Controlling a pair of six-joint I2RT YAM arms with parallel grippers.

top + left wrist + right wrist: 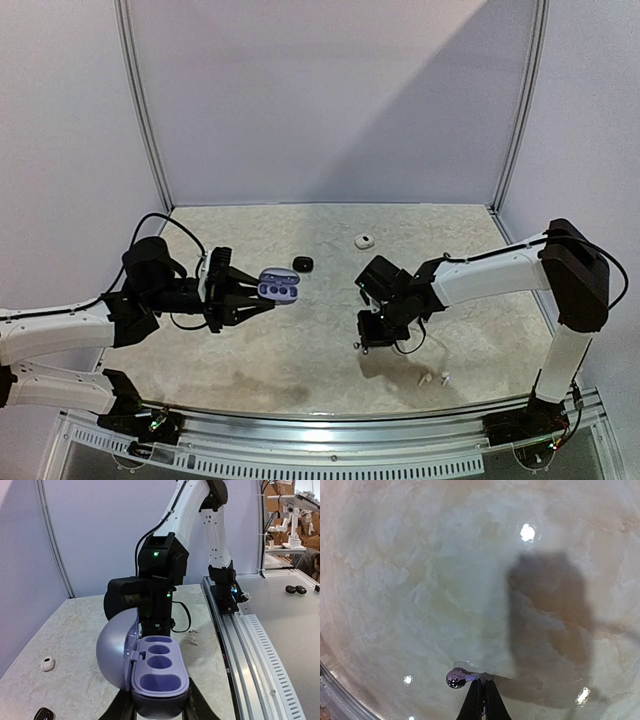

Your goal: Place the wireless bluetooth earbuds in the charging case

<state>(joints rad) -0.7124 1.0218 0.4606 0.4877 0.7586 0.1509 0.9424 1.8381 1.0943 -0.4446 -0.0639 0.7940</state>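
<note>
While the open lilac charging case (160, 680) is clamped at its base by the left gripper (159, 709), a dark purplish earbud (454, 678) is pinched in the closed right gripper (482, 682), well to the right of the case. Two white stemmed earbuds (435, 379) are seen farther right of the case.

Lavender charging case (160, 676), glossy purplish earbud (455, 678) — beige marbled table (300, 352).

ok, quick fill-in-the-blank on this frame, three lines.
The left gripper holds an open lavender plastic charging case; its wells are ____.
The right gripper is ____ on a shiny dark purplish earbud.
Two white stemmed earbuds lie on the marbled beige table nearest the ____ arm.
Missing: empty; shut; right.
</note>
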